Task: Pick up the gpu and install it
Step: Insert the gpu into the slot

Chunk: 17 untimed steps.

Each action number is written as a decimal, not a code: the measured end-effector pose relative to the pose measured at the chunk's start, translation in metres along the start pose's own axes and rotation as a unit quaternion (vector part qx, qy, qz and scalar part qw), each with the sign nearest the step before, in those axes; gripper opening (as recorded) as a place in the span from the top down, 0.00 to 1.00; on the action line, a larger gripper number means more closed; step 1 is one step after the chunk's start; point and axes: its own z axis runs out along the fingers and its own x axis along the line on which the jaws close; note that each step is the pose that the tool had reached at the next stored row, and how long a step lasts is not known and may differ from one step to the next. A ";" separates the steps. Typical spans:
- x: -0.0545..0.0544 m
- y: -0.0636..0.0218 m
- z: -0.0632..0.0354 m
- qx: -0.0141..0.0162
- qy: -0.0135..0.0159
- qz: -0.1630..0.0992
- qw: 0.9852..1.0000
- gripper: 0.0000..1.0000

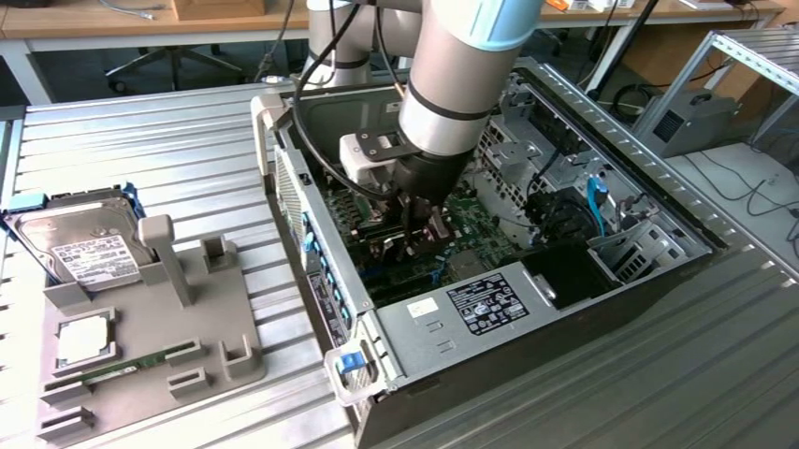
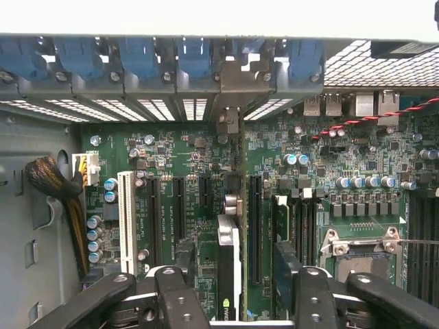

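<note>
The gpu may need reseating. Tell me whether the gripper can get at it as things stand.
Probably yes: the gpu stands on edge in the motherboard between the fingers of the open gripper, with nothing between them and the card.

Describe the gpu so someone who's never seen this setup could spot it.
Look in the open computer case, at the green motherboard under the gripper. The gpu stands on edge between the open fingers. It is the only card there; the slots beside it are bare.
</note>
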 end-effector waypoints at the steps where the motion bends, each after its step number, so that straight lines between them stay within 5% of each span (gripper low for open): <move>1: 0.000 0.0000 -0.0018 0.000 0.000 0.000 1.000 0.42; 17: -0.001 0.0002 -0.0181 0.000 0.000 0.000 1.000 0.42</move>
